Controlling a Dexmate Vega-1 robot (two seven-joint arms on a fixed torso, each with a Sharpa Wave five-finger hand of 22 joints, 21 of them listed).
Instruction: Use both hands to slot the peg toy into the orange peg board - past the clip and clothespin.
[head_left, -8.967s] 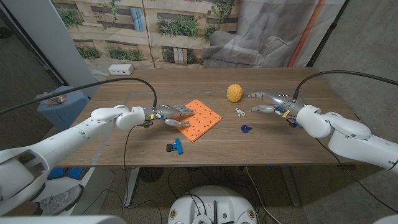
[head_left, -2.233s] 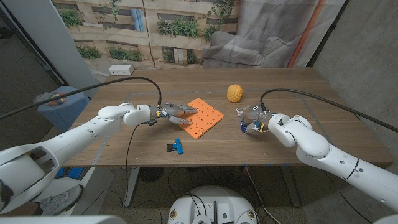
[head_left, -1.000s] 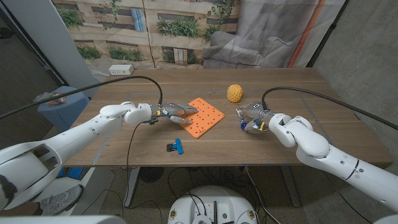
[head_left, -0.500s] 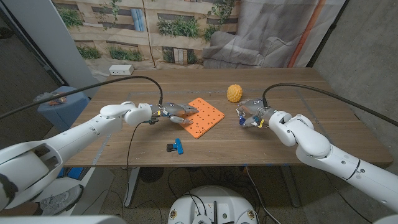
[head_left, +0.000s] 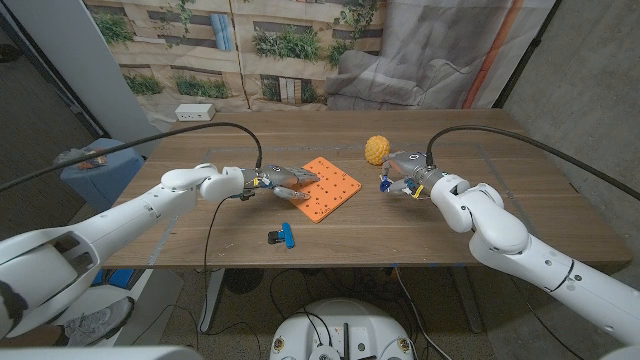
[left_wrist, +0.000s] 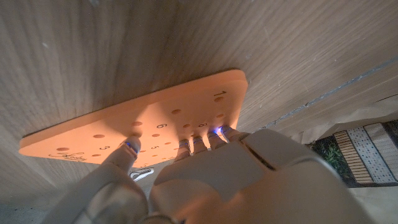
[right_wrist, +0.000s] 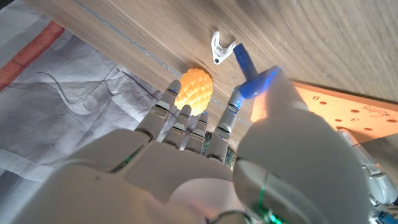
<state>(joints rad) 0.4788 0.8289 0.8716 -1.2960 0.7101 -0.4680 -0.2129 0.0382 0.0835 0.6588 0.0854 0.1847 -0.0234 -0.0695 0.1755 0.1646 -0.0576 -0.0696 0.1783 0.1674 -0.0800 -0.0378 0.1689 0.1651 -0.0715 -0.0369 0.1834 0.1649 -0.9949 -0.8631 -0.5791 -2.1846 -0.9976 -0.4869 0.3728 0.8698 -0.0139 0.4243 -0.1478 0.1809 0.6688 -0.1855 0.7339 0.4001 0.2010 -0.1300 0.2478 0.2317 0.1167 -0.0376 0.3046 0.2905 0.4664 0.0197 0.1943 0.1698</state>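
Blue peg (right_wrist: 251, 79) is pinched in the right hand (head_left: 405, 176), right of center in the head view, well clear of the orange board (head_left: 327, 188) at center. Left hand (head_left: 277, 182) presses its spread fingertips (left_wrist: 132, 145) on the board's left edge. White clip (right_wrist: 221, 46) and yellow ball (head_left: 377, 149) sit near the right hand; clothespin (head_left: 282, 236) lower center.

- Table (head_left: 330, 225): brown wood, matt grain.
- Peg board (head_left: 325, 188): smooth matt orange.
- Yellow ball (head_left: 376, 149): bumpy.
- Peg (right_wrist: 249, 68): smooth blue plastic.
- Arms (head_left: 510, 235): glossy white shells.
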